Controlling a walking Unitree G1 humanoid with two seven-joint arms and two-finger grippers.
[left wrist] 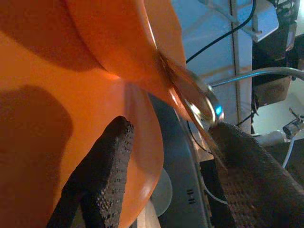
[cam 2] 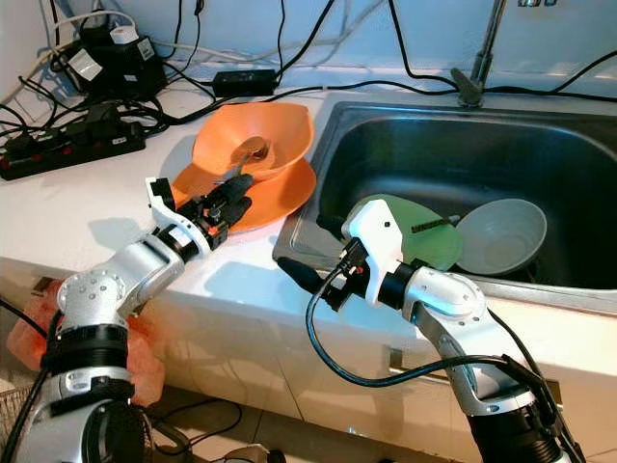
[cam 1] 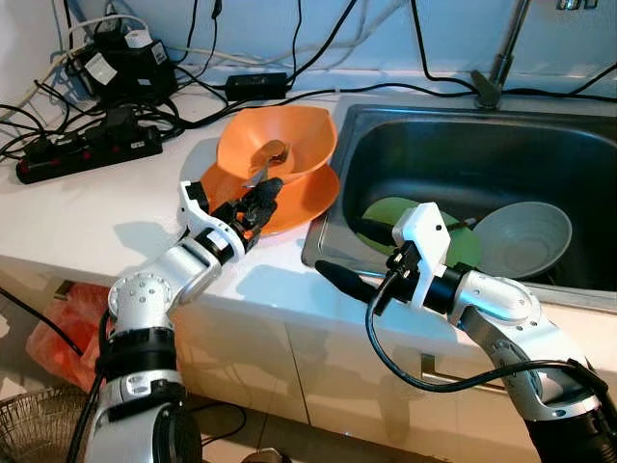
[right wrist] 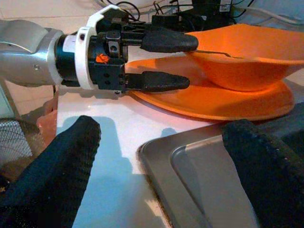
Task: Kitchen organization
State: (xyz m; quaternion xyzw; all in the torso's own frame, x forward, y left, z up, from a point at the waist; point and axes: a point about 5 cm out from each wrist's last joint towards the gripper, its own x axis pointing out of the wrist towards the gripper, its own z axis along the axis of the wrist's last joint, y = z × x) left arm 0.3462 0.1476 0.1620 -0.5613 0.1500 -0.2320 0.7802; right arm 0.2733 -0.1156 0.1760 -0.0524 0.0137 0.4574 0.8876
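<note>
The orange bowl [cam 1: 280, 140] sits on the orange plate [cam 1: 308, 198] on the bench [cam 1: 87, 217], at ten o'clock from the sink [cam 1: 453, 164]. The left tool [cam 1: 258, 198], spread, straddles the bowl's rim and spoon [cam 1: 267, 157]. The right tool [cam 1: 333, 275] waits spread, empty. Sorting looks barely begun.

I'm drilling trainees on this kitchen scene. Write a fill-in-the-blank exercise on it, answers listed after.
1. The orange bowl sits on an orange ____ on the counter.
2. The green plate and the pale bowl lie inside the ____.
3. The spoon rests in the bowl, and the ____ claw is open around its handle.
4. The right claw is open above the counter's front edge, holding ____.

Missing words: plate; sink; left; nothing
</note>
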